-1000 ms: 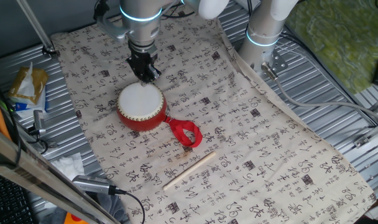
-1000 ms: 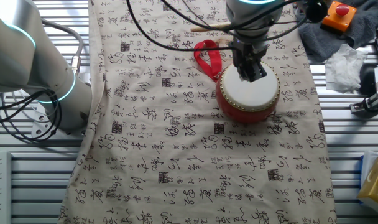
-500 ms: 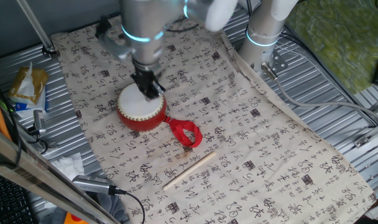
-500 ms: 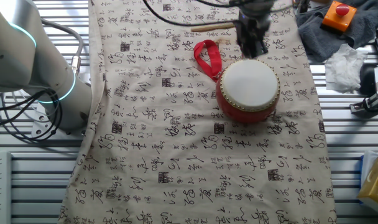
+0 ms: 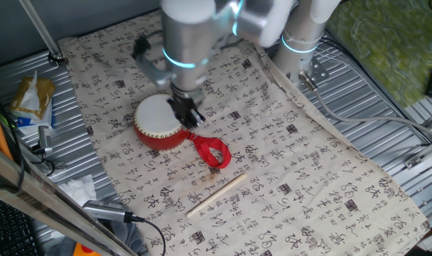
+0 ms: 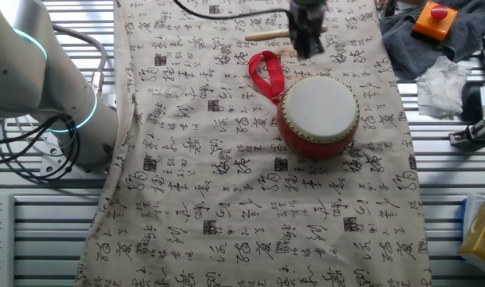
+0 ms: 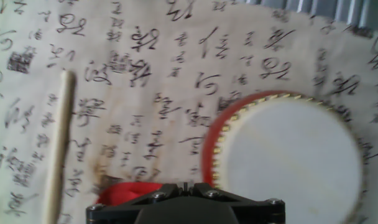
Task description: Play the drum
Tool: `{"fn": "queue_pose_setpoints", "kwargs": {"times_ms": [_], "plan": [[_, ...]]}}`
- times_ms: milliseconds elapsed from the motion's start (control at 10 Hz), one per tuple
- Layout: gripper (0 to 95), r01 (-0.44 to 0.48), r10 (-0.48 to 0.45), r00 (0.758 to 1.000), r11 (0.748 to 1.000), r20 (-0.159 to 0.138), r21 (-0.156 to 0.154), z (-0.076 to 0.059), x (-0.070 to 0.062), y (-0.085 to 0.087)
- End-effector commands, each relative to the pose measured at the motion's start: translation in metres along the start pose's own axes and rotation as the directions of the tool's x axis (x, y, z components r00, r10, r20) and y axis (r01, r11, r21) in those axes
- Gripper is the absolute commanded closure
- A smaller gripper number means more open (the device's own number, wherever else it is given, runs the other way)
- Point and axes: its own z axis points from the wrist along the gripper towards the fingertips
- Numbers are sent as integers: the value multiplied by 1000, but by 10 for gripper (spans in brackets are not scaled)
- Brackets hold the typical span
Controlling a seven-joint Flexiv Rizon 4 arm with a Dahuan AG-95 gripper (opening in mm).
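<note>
Drum (image 6: 319,116): red body, white skin. Cloth (image 6: 226,199): beige, black calligraphy. Ribbon (image 6: 266,73) red.

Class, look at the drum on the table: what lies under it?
The drum stands on a cloth printed with calligraphy, which spreads out on every side. The patch of cloth directly beneath the drum is covered, so it cannot be seen.

One drum (image 5: 158,121), one ribbon loop (image 5: 212,152) and one stick (image 5: 216,194) lie on one printed cloth (image 5: 287,171). One robot arm shows: the one with the gripper (image 5: 188,114), its base at the table's edge. Off the cloth are one yellow packet (image 5: 31,96), one crumpled tissue (image 6: 442,84) and one orange box with a red button (image 6: 434,19).
</note>
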Motion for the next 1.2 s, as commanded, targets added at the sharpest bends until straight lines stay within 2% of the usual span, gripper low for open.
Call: {"fn": "queue_pose_setpoints", "kwargs": {"times_ms": [100,800,1000,1200], "plan": [[950,-40,40,999,999,6,4,9,0,24],[950,-125,125,992,992,8,4,28,-2,82],[950,-107,107,994,994,4,4,29,-2,82],[950,-80,80,997,997,-14,6,29,-1,82]]}}
